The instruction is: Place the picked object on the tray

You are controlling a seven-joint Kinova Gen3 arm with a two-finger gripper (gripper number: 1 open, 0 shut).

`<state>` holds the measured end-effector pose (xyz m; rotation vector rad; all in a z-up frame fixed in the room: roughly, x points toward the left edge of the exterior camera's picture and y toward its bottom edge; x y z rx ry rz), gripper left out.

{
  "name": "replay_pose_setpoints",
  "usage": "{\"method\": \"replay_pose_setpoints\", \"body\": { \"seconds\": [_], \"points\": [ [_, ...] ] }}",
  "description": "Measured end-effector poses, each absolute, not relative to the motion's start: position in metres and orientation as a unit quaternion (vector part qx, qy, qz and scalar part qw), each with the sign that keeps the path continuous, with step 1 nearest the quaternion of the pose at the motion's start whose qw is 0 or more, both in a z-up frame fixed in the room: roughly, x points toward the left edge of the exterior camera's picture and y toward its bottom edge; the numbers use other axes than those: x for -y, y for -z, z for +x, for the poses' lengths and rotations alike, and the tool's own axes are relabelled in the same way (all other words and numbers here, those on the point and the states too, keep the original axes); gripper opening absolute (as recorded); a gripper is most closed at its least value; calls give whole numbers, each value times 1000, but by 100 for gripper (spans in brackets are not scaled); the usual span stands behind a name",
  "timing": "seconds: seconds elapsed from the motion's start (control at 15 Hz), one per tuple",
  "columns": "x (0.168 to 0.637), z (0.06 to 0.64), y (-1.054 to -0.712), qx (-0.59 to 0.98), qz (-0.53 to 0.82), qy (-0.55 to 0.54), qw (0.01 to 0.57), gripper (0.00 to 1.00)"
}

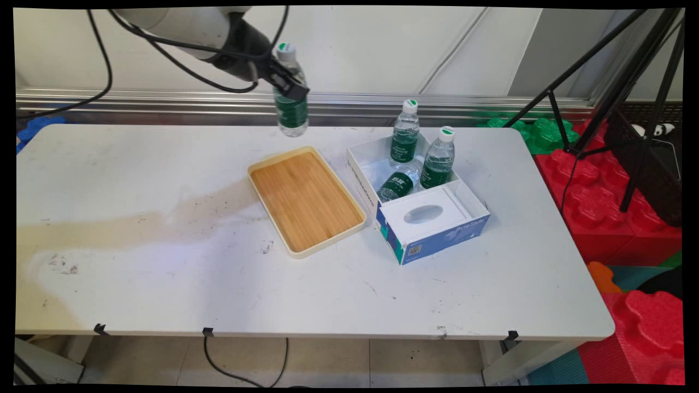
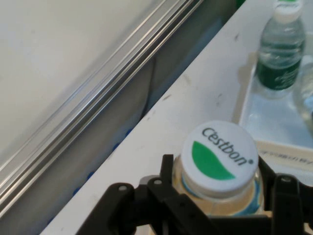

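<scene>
My gripper (image 1: 285, 82) is shut on a water bottle (image 1: 290, 101) with a green label and a white cap, held upright in the air above the table's far edge. In the hand view the bottle's white and green cap (image 2: 219, 156) sits between my fingers (image 2: 161, 188), lettered C'estbon. Below and in front lies a bamboo tray (image 1: 306, 199) with a cream rim, bare. To its right a white box (image 1: 367, 158) holds two upright bottles (image 1: 404, 134), (image 1: 438, 158) and one lying on its side (image 1: 397, 185).
A blue and white tissue box (image 1: 434, 229) stands against the white box's near side. The table (image 1: 164, 273) has a tan shadow on its left half. A black tripod (image 1: 628, 82) and red and green foam blocks (image 1: 600, 196) stand off the table's right.
</scene>
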<state>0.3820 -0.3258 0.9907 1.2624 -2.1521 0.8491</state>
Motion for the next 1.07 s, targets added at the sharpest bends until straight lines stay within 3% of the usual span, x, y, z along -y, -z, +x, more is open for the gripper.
{"method": "replay_pose_setpoints", "body": {
  "seconds": [0.53, 1.07],
  "points": [
    [330, 415, -969, 787, 487, -310, 218, 0],
    [349, 434, -919, 804, 481, -284, 205, 0]
  ]
}}
